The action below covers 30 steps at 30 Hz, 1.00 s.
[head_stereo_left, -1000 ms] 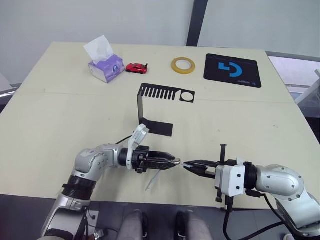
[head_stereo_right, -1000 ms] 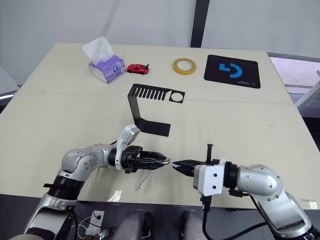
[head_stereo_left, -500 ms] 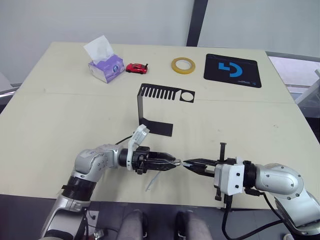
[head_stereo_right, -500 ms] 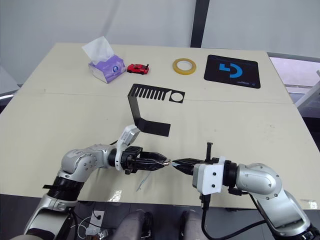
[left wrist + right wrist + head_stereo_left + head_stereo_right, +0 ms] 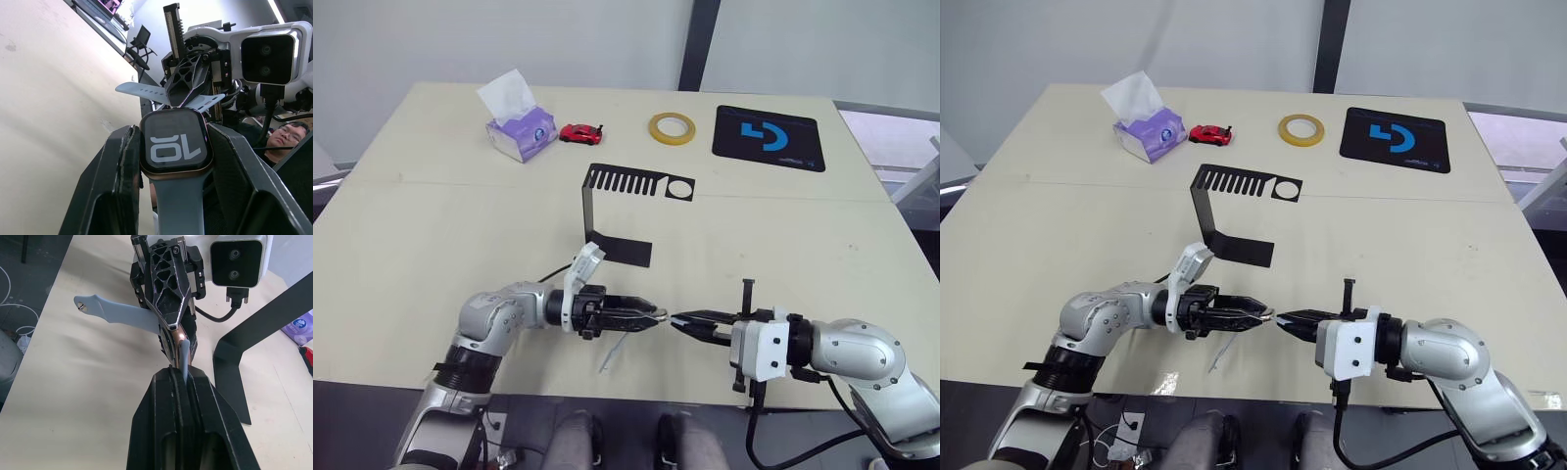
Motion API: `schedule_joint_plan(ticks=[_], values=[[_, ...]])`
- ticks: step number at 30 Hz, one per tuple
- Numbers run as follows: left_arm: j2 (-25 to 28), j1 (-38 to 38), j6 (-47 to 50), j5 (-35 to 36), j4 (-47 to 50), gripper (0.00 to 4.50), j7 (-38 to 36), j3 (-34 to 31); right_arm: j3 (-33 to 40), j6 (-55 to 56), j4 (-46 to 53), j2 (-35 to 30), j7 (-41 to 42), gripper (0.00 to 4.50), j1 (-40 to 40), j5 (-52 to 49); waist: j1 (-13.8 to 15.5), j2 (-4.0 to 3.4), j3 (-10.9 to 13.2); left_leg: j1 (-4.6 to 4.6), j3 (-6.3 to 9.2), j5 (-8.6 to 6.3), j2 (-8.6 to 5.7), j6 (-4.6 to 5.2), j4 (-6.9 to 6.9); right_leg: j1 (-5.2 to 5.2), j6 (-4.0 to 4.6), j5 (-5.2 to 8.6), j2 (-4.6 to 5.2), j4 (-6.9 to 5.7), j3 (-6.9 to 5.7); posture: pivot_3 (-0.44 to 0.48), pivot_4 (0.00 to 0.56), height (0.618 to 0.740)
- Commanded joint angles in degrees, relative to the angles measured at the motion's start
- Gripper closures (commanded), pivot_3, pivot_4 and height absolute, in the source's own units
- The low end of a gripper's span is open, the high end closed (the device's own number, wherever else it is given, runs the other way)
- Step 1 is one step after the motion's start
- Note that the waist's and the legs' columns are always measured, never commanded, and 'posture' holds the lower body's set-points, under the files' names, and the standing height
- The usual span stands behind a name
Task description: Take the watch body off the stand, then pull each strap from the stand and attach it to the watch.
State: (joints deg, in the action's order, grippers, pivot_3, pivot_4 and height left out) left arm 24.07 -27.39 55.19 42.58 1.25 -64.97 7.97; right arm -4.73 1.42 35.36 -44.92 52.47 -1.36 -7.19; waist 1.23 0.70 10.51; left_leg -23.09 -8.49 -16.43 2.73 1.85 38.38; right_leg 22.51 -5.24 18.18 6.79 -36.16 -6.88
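Left wrist view shows the watch body (image 5: 176, 142) clamped between the left gripper (image 5: 175, 161)'s two black fingers, screen facing the camera, with one pale grey-blue strap (image 5: 177, 205) already joined and running back toward the wrist. Just beyond it, the right gripper (image 5: 181, 382) is closed flat on the second strap (image 5: 183, 357), presenting its end to the free edge of the case; in the right wrist view that strap end meets the watch's coppery rim.

The case looks small, rigid and smooth-sided, so it could twist or slip if the pinch is off-centre; holding it by its two bare flanks, as here, seems the safest grip and leaves both strap slots clear. The straps are light, soft and bendy. A strap gripped far from its tip would likely buckle when pushed, so the hold belongs close to the connector end.

From the head camera, both forearms lie low and nearly level over the near edge of the table (image 5: 431, 215), fingertips pointing at each other and almost touching. The attached strap dangles below the left gripper. The black stand (image 5: 617, 211) sits empty behind them, well apart.
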Motion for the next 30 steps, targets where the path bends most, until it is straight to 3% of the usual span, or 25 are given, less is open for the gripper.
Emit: schedule_joint_plan(ticks=[1,30], values=[[-0.7,0.2,0.6,1.6,2.5,2.85,0.3,-0.2,-0.6,0.1,1.0,0.3,-0.5,4.50,-0.7,0.4,0.0,0.00,0.0,0.00,0.00,0.00,0.00,0.00,0.00,0.00,0.00,0.00,0.00,0.00,0.00,0.000,0.150,0.740],[-2.8,0.2,4.5,3.1,3.8,2.85,5.0,-1.8,-2.2,-0.2,1.2,0.4,-1.4,4.50,-1.1,4.1,0.0,0.00,0.0,0.00,0.00,0.00,0.01,0.00,0.02,0.01,0.00,0.00,0.00,-0.02,0.02,0.000,0.150,0.740]])
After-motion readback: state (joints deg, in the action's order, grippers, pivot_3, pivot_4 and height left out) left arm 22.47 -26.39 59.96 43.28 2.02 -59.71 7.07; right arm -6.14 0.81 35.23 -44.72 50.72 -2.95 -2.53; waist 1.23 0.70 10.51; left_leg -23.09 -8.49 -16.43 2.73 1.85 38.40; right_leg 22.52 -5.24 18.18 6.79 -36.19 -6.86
